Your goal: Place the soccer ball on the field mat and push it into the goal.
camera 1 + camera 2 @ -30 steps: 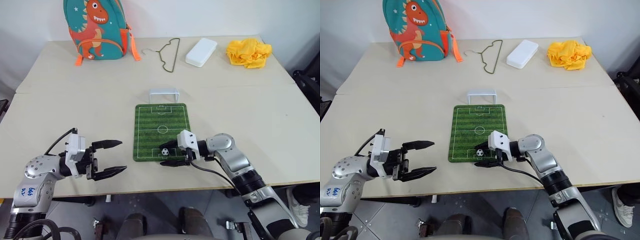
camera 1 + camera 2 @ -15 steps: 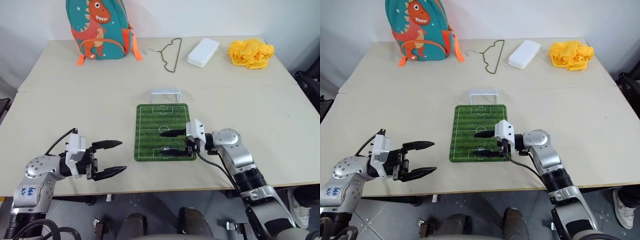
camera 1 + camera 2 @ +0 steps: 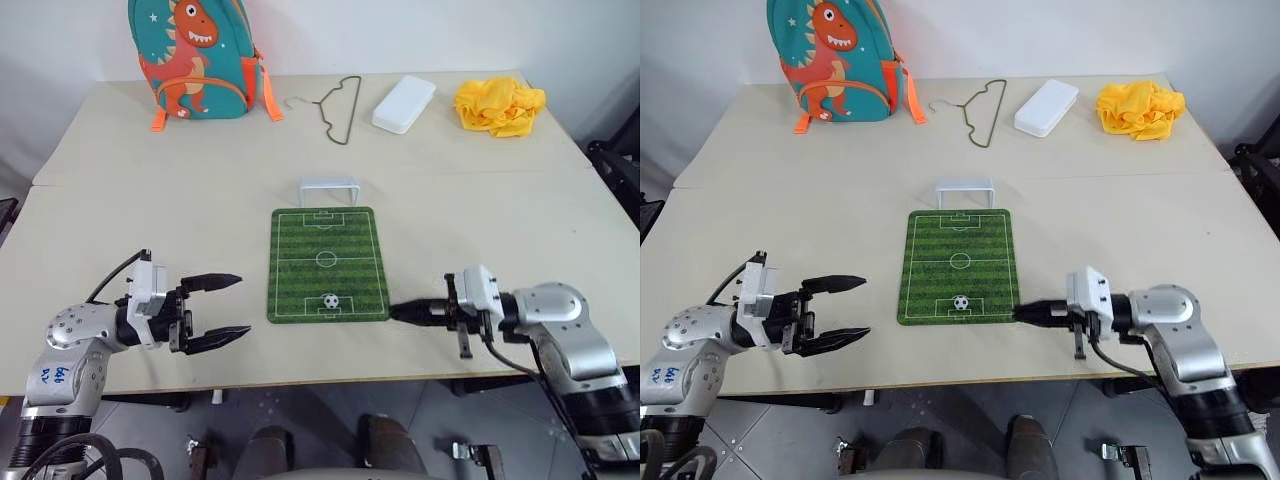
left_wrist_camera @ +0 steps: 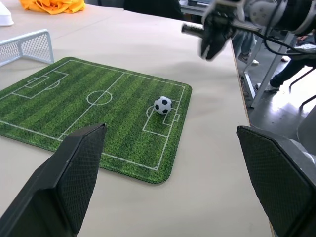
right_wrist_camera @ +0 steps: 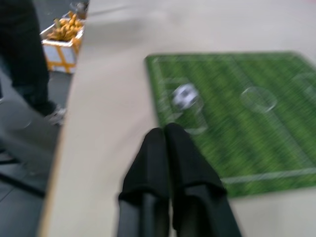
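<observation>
Black fingers of the right gripper (image 3: 398,313) are pressed together with nothing between them, forming a single narrow pusher that hovers just off the near right corner of the field mat (image 3: 350,235). Use that closed tip as your striker. The soccer ball (image 3: 329,300) rests on the mat at the near penalty mark, apart from the tip and to its left. The goal (image 3: 329,188) stands just beyond the mat's far edge, centred on it.

To push well, bring the tip round behind the ball, on the side nearest you, and keep it low and level. Contact the ball on its centre line and drive straight up the mat; an off-centre touch will likely roll it sideways off the grass.

The left gripper (image 3: 222,309) holds its fingers apart and empty, well left of the mat, out of your path. The table edge (image 3: 330,382) lies near the mat's close side, so room behind the ball is tight. The far half of the mat is unobstructed.
</observation>
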`<action>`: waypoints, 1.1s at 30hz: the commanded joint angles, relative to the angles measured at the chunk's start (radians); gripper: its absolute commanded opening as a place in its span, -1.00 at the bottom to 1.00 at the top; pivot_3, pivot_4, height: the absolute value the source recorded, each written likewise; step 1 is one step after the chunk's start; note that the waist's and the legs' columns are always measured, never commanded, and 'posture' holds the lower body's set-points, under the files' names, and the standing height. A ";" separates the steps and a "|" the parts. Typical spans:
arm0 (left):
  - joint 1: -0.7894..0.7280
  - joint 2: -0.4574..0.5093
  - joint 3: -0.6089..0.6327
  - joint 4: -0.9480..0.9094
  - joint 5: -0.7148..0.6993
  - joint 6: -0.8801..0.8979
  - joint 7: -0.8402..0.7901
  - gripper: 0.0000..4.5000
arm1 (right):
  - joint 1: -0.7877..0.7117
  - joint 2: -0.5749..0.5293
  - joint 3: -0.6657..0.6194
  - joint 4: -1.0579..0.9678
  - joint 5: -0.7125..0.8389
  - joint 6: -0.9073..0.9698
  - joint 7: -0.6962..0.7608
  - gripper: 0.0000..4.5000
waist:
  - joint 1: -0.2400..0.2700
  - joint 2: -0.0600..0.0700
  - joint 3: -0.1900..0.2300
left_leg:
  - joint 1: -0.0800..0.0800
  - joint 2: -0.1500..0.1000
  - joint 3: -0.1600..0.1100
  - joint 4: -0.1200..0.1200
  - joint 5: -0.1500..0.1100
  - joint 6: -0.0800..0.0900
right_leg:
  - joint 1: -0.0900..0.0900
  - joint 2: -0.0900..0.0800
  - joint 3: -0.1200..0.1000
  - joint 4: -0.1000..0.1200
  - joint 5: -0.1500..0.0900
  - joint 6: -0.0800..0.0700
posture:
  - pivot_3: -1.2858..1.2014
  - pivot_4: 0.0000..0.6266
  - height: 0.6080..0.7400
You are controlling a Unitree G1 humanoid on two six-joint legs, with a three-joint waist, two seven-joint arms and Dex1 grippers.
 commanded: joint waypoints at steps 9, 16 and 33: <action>-0.011 0.013 -0.005 0.007 -0.001 0.000 -0.021 1.00 | 0.020 0.168 0.171 -0.083 -0.109 -0.079 -0.123 -0.97 | 0.000 0.000 0.000 | 0.001 0.001 0.000 0.000 0.000 0.000 | 0.000 0.001 0.000 0.001 0.000 0.000 | 0.03 -0.52 1.00; -0.008 0.021 -0.012 -0.005 -0.003 0.011 -0.023 1.00 | -0.097 0.303 0.296 0.000 -0.209 -0.061 -0.212 -0.97 | 0.002 -0.001 0.000 | 0.001 0.001 -0.002 0.001 0.000 -0.001 | -0.001 0.001 0.000 0.002 0.000 -0.001 | 0.03 -0.52 1.00; 0.023 0.006 -0.009 -0.042 -0.003 0.010 0.012 1.00 | -0.345 0.352 0.280 0.346 -0.272 -0.212 -0.247 -0.97 | -0.005 -0.001 -0.001 | 0.000 0.000 -0.002 0.001 0.000 -0.001 | -0.001 0.000 0.000 0.002 0.000 -0.001 | 0.03 -0.52 1.00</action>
